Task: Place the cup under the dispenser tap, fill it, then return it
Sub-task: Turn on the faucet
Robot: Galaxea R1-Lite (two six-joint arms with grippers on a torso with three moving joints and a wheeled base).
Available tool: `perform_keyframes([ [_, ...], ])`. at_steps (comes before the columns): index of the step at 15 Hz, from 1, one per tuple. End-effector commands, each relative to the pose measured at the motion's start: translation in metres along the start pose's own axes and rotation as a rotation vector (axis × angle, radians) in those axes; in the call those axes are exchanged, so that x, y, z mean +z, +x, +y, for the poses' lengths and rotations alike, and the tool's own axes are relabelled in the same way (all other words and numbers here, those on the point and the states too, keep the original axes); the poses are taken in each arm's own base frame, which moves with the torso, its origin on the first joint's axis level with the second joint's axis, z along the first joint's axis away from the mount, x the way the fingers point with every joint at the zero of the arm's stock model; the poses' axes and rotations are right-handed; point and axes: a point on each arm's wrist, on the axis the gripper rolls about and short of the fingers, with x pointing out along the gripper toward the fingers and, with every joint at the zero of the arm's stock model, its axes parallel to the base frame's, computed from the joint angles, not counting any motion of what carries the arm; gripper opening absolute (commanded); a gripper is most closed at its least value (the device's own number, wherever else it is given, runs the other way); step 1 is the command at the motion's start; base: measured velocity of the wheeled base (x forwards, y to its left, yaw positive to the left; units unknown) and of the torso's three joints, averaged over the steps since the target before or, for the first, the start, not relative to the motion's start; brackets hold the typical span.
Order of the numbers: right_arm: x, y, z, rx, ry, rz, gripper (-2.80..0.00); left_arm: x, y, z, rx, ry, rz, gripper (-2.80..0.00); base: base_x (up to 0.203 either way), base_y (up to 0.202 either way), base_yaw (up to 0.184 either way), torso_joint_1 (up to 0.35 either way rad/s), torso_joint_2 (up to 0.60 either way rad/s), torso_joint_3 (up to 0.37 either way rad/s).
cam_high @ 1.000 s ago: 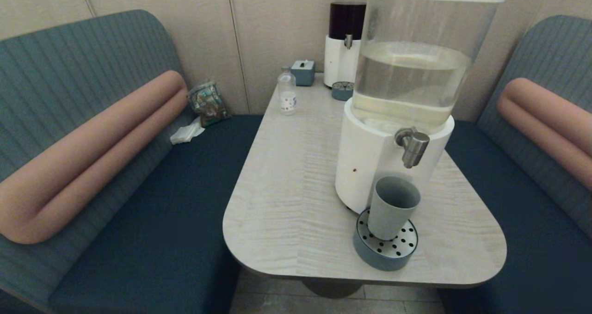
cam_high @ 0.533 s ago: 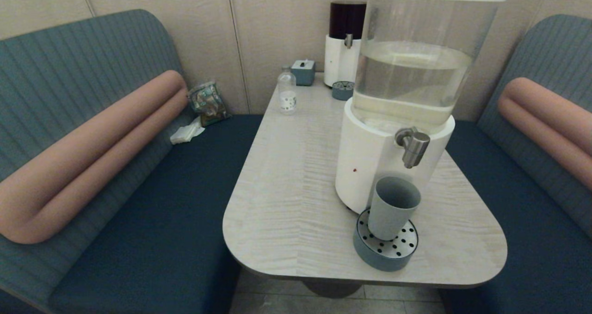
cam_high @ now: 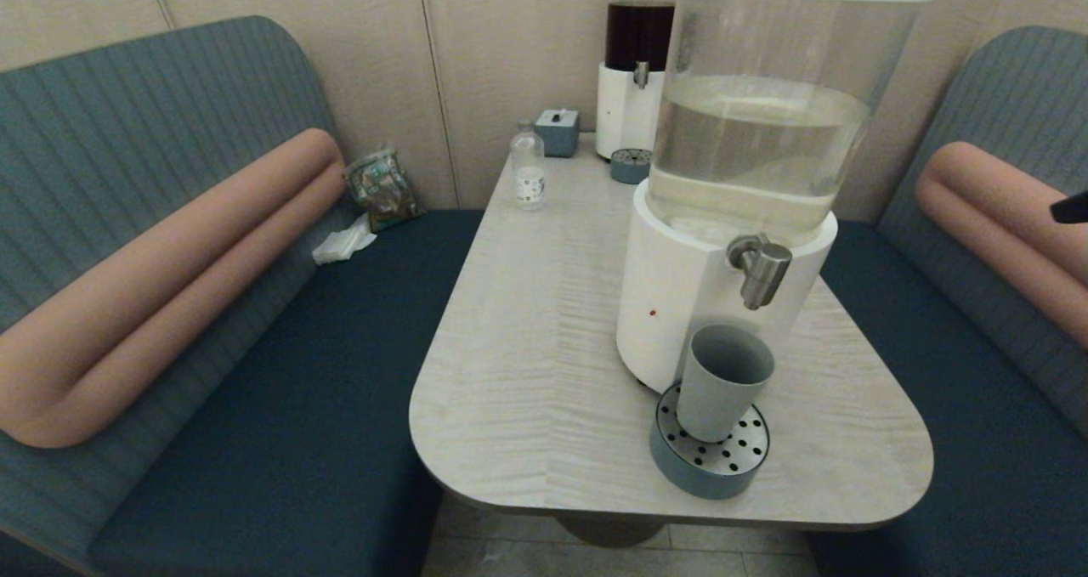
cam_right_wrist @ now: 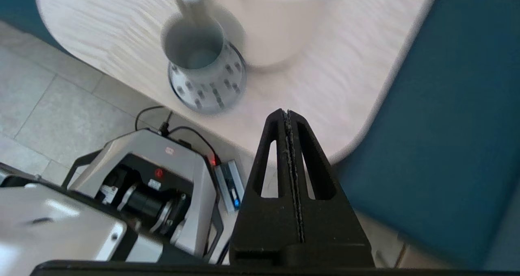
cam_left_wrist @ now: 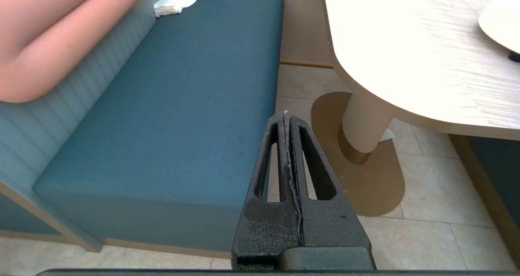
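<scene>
We count two dispensers, one cup [cam_high: 719,383] and one bottle [cam_high: 528,170]. The cup stands on the drip tray [cam_high: 680,466] under the near tap [cam_high: 759,268]. Since a second ago, the right gripper [cam_right_wrist: 288,114] has entered at the far right edge, fingers pressed together. The left gripper [cam_left_wrist: 287,116], also closed, hangs low beside the table [cam_high: 527,347], a pale wood top between two blue benches.

I can read no text or numbers anywhere. The small bottle [cam_high: 528,169], upper middle of my head view, carries a white label with dots too small to read.
</scene>
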Motion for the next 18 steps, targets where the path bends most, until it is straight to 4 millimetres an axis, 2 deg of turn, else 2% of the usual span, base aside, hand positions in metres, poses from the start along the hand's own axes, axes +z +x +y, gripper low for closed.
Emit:
perform_keyframes([
  [1, 0.01, 0.031, 0.008, 0.041, -0.03, 0.034, -2.8, 0.0, 0.0, 0.0, 0.0, -0.001, 0.002, -2.8, 0.0, 0.0, 0.0, 0.0, 0.0, 0.0],
  [5, 0.028, 0.066, 0.011, 0.043, -0.026, -0.013, -2.8, 0.0, 0.0, 0.0, 0.001, -0.001, 0.002, -2.8, 0.0, 0.0, 0.0, 0.0, 0.0, 0.0],
  [18, 0.034, 0.107, 0.019, 0.074, -0.042, 0.033, -2.8, 0.0, 0.0, 0.0, 0.0, -0.001, 0.002, -2.8, 0.0, 0.0, 0.0, 0.0, 0.0, 0.0],
])
